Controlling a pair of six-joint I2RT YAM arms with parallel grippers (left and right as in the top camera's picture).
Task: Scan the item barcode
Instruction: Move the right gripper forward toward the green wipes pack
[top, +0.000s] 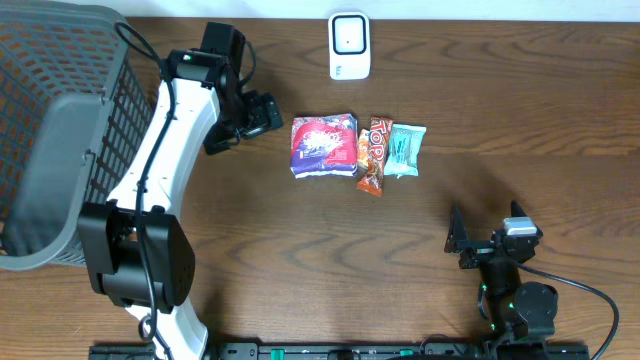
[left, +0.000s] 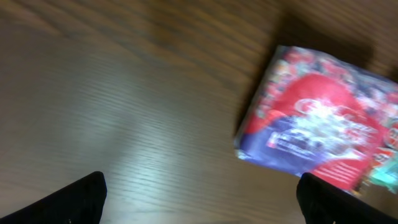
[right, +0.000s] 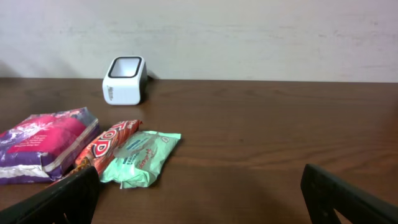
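The scanner (top: 349, 45) stands at the far edge of the counter (top: 500, 110), its window facing up. Near it, toward the robot, three snacks lie flat in a row with their edges touching. A purple-and-red bag (top: 323, 145) is slightly left of the scanner, an orange bar (top: 372, 155) slightly right, and a mint-green pack (top: 405, 150) further right. The left fingers (top: 268, 113) hover left of the scanner, just beside the bag but clear of it, spread wide and gripping nothing. The right fingers (right: 68, 199) are well back from the scanner at the near right, also spread wide and empty. A grey basket (top: 60, 120) sits far left of the scanner.
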